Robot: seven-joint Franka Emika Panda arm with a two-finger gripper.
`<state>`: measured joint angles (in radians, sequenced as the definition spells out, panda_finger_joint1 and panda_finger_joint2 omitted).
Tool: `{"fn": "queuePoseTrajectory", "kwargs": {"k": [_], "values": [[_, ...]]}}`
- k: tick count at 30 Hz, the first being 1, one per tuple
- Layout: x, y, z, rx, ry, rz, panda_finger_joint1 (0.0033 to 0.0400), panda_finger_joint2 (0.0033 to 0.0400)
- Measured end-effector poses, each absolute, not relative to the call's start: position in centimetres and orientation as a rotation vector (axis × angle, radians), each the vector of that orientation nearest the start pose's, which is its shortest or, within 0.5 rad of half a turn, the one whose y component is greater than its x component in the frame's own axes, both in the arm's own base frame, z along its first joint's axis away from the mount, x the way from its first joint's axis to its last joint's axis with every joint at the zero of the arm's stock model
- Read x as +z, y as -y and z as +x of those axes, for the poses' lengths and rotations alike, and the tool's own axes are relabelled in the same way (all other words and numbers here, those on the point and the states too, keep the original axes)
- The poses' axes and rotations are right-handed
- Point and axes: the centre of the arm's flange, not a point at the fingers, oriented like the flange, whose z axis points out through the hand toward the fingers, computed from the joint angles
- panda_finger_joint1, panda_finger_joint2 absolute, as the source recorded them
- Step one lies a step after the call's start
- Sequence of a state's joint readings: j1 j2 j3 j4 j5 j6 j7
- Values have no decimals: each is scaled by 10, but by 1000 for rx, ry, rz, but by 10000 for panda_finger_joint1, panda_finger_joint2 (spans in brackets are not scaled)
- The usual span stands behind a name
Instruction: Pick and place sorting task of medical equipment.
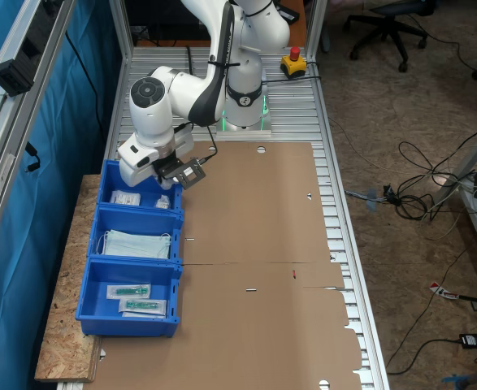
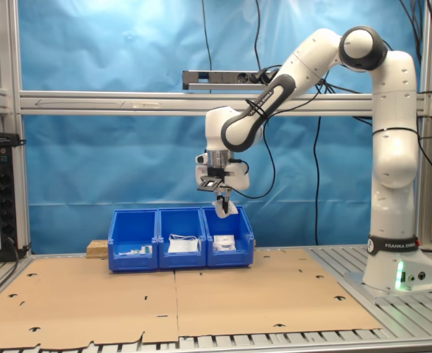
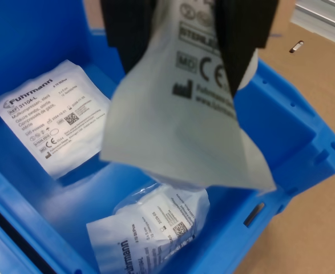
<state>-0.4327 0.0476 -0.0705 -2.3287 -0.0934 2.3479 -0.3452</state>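
Now the gripper (image 2: 223, 197) hangs above the end bin (image 2: 228, 237) of the blue three-bin row, the bin at the second exterior view's right, nearest the robot's base. Its jaws are clamped on a white packet (image 3: 181, 123), which dangles crumpled from the black fingers (image 3: 244, 34) in the wrist view, lower corner drooping over the bin's outer wall. Inside that bin lie two more white packets: one flat (image 3: 50, 117), one crinkled (image 3: 150, 228), apart from each other with bare blue floor between. In the first exterior view the middle bin (image 1: 136, 214) holds pale-blue masks (image 1: 136, 244), and the near bin (image 1: 129, 317) long clear packets with green parts (image 1: 136, 297). Beside the bins the brown cardboard (image 1: 254, 268) lies wide and bare, plenty of open room toward the table's slotted edge (image 1: 340, 227).
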Motion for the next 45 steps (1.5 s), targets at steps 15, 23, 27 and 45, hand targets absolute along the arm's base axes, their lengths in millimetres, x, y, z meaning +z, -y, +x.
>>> {"fn": "queuePoseTrajectory", "kwargs": {"k": [15,23,27,45], "values": [[309,250,443,95,-158,-3186,60,60],[309,252,442,95,-164,-3186,60,60],[309,252,442,94,-165,-3186,60,60],[309,253,442,89,-167,-3187,148,148]]}}
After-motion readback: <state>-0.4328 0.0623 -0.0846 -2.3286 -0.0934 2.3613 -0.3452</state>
